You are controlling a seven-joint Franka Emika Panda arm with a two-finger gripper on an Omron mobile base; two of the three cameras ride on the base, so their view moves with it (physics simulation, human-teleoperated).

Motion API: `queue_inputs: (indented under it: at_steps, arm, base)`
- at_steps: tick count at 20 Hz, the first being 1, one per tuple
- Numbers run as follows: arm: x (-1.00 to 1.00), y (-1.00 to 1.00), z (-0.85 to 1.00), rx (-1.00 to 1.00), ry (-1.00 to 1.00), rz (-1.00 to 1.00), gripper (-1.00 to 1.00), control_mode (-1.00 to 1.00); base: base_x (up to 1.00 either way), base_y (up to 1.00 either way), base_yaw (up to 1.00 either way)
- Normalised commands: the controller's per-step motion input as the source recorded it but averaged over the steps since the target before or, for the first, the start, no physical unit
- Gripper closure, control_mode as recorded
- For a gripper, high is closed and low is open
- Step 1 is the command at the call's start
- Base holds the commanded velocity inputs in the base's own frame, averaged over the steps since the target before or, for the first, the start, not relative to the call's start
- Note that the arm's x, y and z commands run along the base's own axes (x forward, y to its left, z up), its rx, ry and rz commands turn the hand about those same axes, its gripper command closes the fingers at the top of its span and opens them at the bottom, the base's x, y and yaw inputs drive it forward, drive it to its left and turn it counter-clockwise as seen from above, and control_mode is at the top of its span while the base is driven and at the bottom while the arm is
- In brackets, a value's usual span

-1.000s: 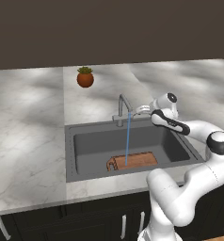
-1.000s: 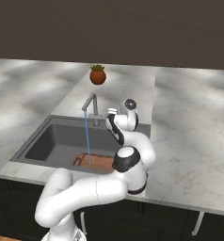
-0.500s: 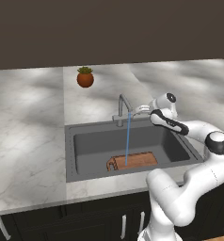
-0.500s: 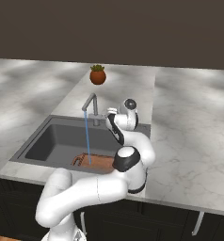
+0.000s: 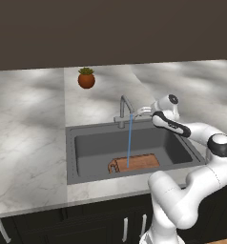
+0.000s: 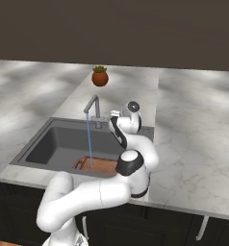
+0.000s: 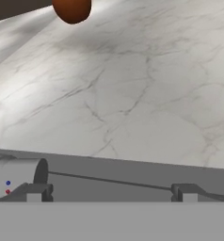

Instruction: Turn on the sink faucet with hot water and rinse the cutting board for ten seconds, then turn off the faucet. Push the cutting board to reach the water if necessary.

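Observation:
The sink faucet (image 5: 124, 107) stands at the back rim of the sink (image 5: 70, 157), and a thin blue stream of water (image 5: 129, 143) falls from its spout. The stream lands on the reddish-brown cutting board (image 5: 135, 163), which lies flat at the basin's front with its loop handle to the left. My gripper (image 5: 142, 113) hovers just right of the faucet's base, open, with nothing between its fingers. From the right base, the faucet (image 6: 92, 107), water (image 6: 89, 141), board (image 6: 96, 166) and gripper (image 6: 113, 116) show again. In the hand view, the gripper (image 7: 109, 193) points across the counter with the faucet base (image 7: 17, 176) at its left.
A small plant in a round terracotta pot (image 5: 86, 78) sits on the white marble counter (image 5: 29, 119) behind the sink. It also shows as the pot (image 6: 100, 77) and the pot (image 7: 71, 9). Dark cabinets run below the counter's front edge.

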Motion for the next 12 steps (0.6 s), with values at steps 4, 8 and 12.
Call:
queue_inputs:
  at_steps: [4, 8, 12]
  arm:
    - [0.0, 0.0, -0.07, 0.0, 0.0, 0.0, -1.0, -1.0]
    - [0.0, 0.0, -0.06, 0.0, 0.0, 0.0, -1.0, -1.0]
    - [0.0, 0.0, 0.0, 0.0, 0.0, 0.0, -1.0, -1.0]
  base:
    - [0.0, 0.0, 0.0]
    - [0.0, 0.0, 0.0]
    - [0.0, 0.0, 0.0]
